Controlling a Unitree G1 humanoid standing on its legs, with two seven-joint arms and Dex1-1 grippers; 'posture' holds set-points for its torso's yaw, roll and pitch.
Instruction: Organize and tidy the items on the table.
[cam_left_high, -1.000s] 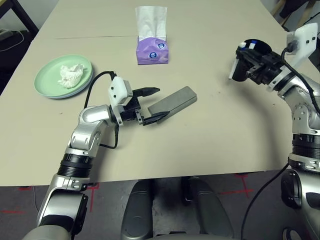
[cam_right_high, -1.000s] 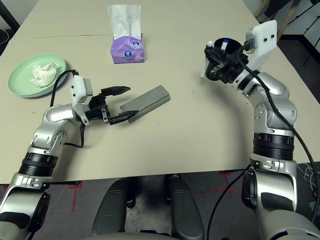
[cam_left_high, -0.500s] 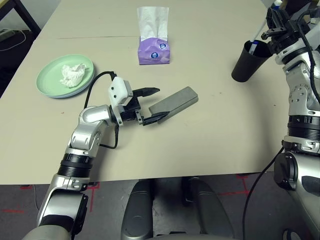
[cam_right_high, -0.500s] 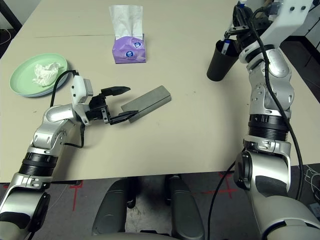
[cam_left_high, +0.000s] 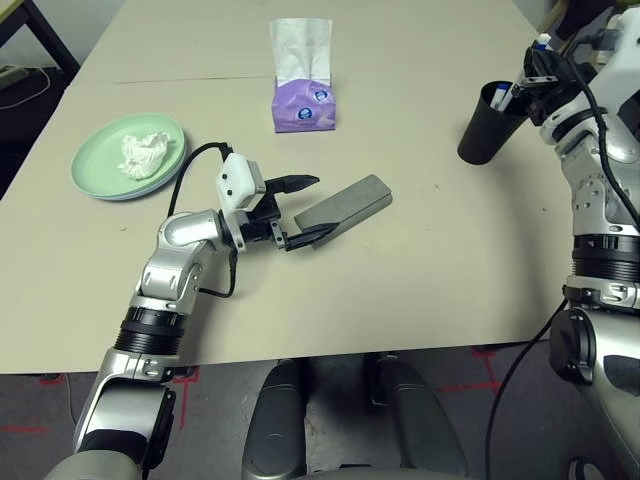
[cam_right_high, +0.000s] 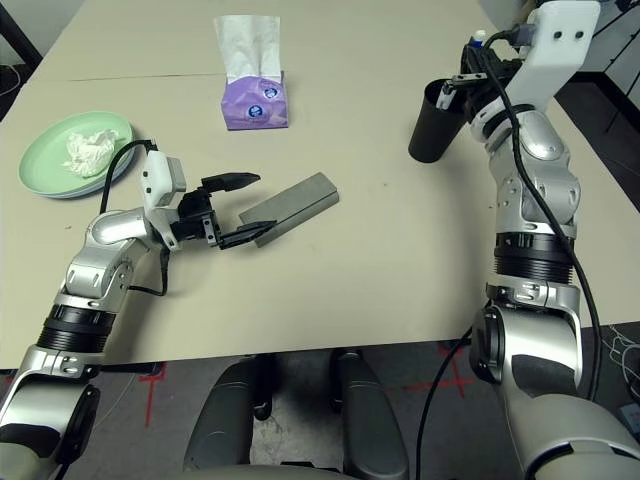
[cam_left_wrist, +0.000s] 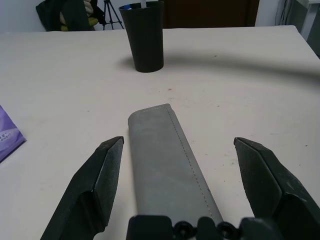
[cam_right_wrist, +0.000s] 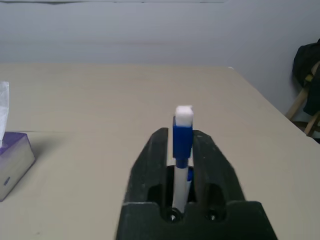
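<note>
The right gripper (cam_right_wrist: 182, 150) clasps a blue-and-white pen (cam_right_wrist: 182, 131) above the black plastic cup (cam_left_high: 484, 127) (the pen's lower end is hidden by the fingers). The left gripper (cam_left_wrist: 182, 187) gapes around the grey oblong glasses case (cam_left_wrist: 167, 162), fingertips clear of it, on the pale beige table (cam_left_high: 420, 270).

So the left gripper (cam_left_high: 303, 211) is wide open around the near end of the grey glasses case (cam_left_high: 345, 204); green plate (cam_left_high: 128, 153) with a crumpled tissue (cam_left_high: 143, 154) at 10 o'clock, black cup (cam_left_high: 483, 125) at 2 o'clock by the right gripper (cam_left_high: 535, 82)
</note>
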